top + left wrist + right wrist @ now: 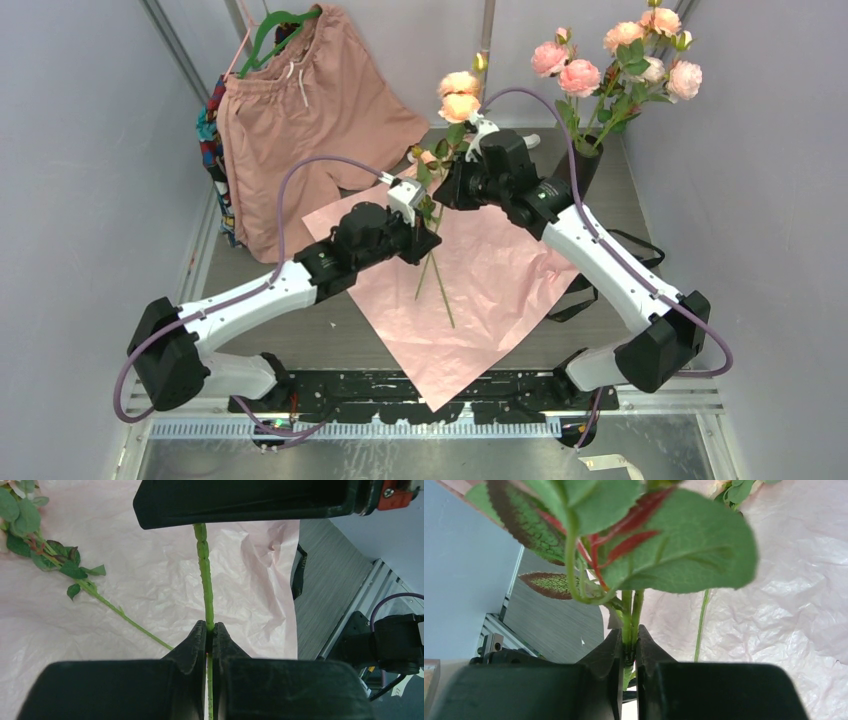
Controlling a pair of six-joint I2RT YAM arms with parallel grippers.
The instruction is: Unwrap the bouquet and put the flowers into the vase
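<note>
Paper sheet (500, 290): plain pale pink. Flowers (459, 95): peach-pink blooms on light green stems (205, 580). Leaves (684, 545): mid green with red veins. One smaller leaf (549, 584) is yellow-green at the centre and dark maroon at the rim. Vase (585, 170): matte black. Shorts (320, 110): salmon pink with a white drawstring. Left arm (250, 295) and right arm (600, 255): white shells, black joints, with a purple cable (397, 595). Table (320, 340): grey, with fine wood-grain streaks.

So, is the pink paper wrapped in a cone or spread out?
Spread out. The paper lies open and nearly flat on the table, creased, with no cone shape; a loose stem lies on it.
</note>
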